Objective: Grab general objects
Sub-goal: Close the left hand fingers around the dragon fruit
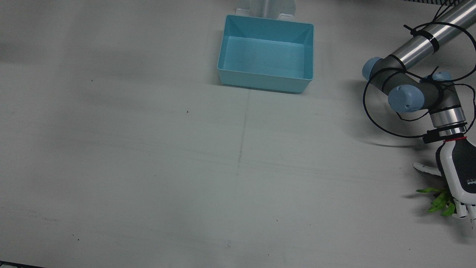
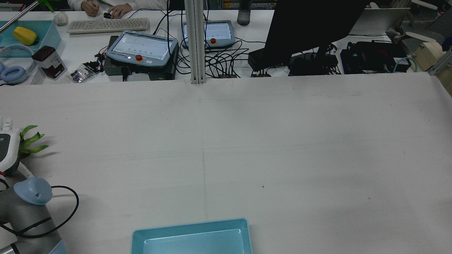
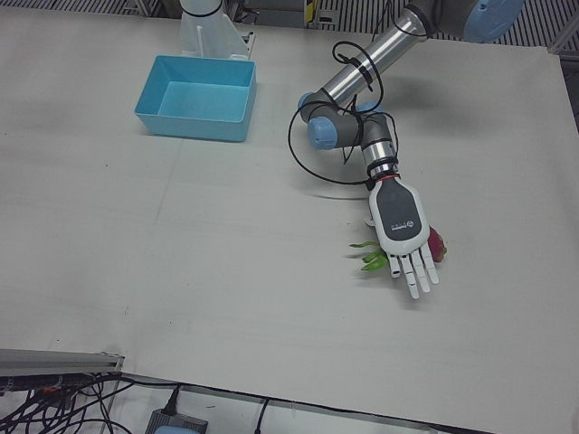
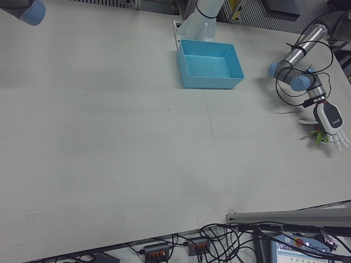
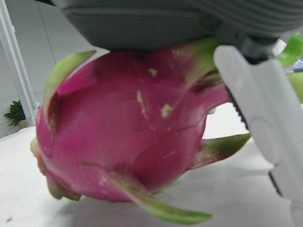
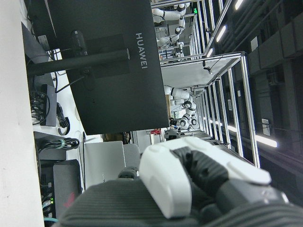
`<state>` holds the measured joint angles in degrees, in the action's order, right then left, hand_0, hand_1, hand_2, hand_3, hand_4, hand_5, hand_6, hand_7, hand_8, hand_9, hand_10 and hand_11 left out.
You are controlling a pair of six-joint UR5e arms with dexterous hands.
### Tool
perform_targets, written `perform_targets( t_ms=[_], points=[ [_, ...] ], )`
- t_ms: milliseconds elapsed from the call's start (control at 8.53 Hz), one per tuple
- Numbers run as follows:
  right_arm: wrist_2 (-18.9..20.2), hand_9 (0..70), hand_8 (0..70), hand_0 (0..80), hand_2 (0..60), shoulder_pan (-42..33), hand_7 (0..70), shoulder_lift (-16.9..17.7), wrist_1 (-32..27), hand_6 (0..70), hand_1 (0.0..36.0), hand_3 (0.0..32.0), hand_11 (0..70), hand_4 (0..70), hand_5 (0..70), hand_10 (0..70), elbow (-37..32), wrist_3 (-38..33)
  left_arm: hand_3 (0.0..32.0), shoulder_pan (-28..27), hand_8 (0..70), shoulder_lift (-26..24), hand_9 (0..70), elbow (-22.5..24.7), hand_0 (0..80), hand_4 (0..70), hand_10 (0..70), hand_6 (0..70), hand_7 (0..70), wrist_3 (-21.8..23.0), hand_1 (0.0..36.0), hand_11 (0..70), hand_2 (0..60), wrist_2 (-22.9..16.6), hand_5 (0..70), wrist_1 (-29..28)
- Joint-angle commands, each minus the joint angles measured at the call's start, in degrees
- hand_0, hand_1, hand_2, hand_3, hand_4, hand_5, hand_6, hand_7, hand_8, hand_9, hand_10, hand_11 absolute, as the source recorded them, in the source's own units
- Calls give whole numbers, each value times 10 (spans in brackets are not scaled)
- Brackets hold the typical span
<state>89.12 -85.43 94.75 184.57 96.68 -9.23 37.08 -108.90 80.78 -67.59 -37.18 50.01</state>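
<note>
1. The white table [image 1: 148, 167] stretches bare across most of the station, with a light blue bin [image 1: 266, 54] standing empty at its far edge near the robot's pedestals.
2. The left arm [image 3: 362, 72] reaches out over its own side of the table, well apart from the bin, wrist bent downward.
3. The left hand [image 3: 404, 231] lies palm-down over a dragon fruit [image 5: 128, 142], fingers [image 3: 418, 271] stretched nearly straight past it and spread, not wrapped around it; nothing is clamped yet.
4. The dragon fruit rests on the table directly under the palm, its pink body peeking out on one side in the left-front view and green scale tips [image 1: 440, 199] fanning out on the other.
5. Handling, as a judgement: the fruit looks plump and moderately heavy, its skin smooth and waxy, so it could roll or slip. The leafy scales are soft and would bend or tear, giving no hold. The best grip seems to be around the thick middle of the body, fingers curling under both flanks.
6. The right hand [image 6: 189, 184] shows only in its own camera, pointed toward a monitor; whether its fingers are apart cannot be told.
</note>
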Motion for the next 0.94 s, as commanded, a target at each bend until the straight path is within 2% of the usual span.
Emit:
perform_targets(
  t_ms=[0,117,234,352,469,586,703,820],
  points=[
    [0,0,0,0,0,0,0,0,0,0,0,0,0,0,0,0,0,0,0,2,1,0,3,-21,486,0,0,54,87,-1,173,9,162,2,700,-27],
    [0,0,0,0,0,0,0,0,0,0,0,0,0,0,0,0,0,0,0,-1,3,0,8,-24,487,0,4,69,110,-2,184,22,210,13,700,-22],
    [0,0,0,0,0,0,0,0,0,0,0,0,0,0,0,0,0,0,0,-3,7,0,13,-25,482,0,16,86,135,-1,181,40,218,39,700,-17],
    [0,0,0,0,0,0,0,0,0,0,0,0,0,0,0,0,0,0,0,-3,110,0,183,-25,460,123,143,295,447,-1,125,216,252,45,700,-17],
    [0,0,0,0,0,0,0,0,0,0,0,0,0,0,0,0,0,0,0,-3,263,0,396,-26,426,272,323,454,660,-1,77,463,296,45,700,-18],
    [0,0,0,0,0,0,0,0,0,0,0,0,0,0,0,0,0,0,0,-2,335,0,481,-26,416,319,426,520,700,-1,61,596,310,46,700,-19],
    [0,0,0,0,0,0,0,0,0,0,0,0,0,0,0,0,0,0,0,0,380,0,534,-25,411,345,474,558,700,1,53,665,316,46,700,-24],
    [0,0,0,0,0,0,0,0,0,0,0,0,0,0,0,0,0,0,0,1,490,0,673,-25,413,441,616,669,700,7,6,700,202,45,700,-26]
  ],
)
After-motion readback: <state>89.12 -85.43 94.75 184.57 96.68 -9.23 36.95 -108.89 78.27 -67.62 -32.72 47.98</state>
